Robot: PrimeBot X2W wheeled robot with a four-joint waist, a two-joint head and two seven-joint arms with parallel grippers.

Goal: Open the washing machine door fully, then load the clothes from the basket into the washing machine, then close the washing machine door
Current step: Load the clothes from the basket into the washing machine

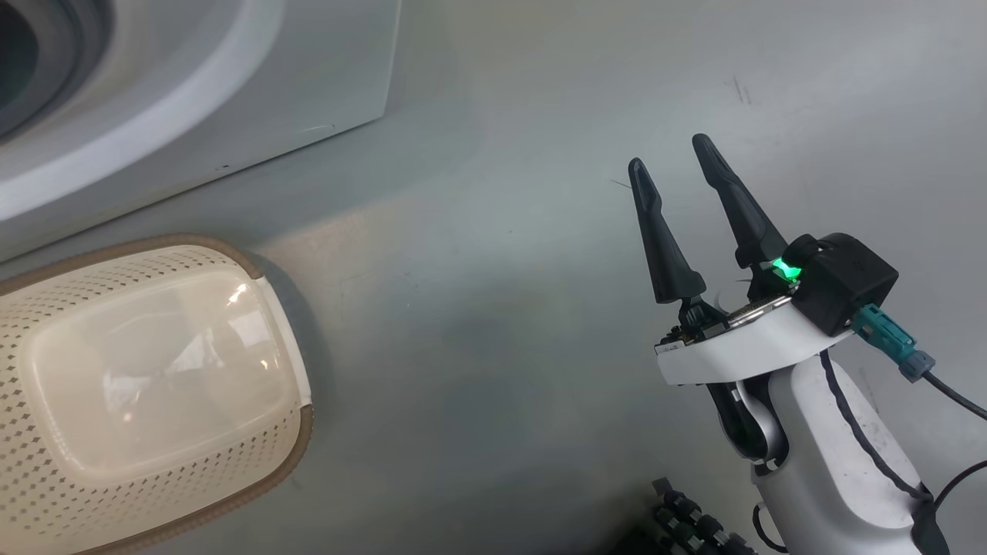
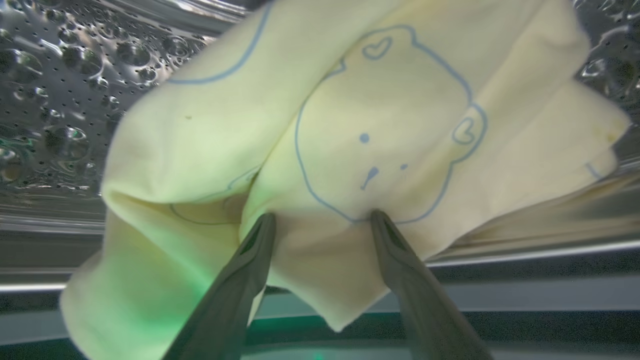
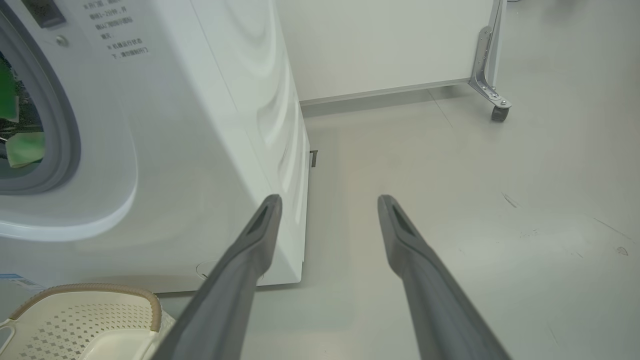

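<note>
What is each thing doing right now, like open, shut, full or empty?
basket, upright on the floor, empty where it shows.
washing machine, round opening uncovered.
cream garment, lying inside the steel drum.
left gripper, open, tips against the garment.
right gripper, open, holding nothing, over the floor.

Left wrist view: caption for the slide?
Open left claw at a cream bear-print garment, perforated steel drum behind.

bright even light, glare on basket (image 1: 46,478)
</note>
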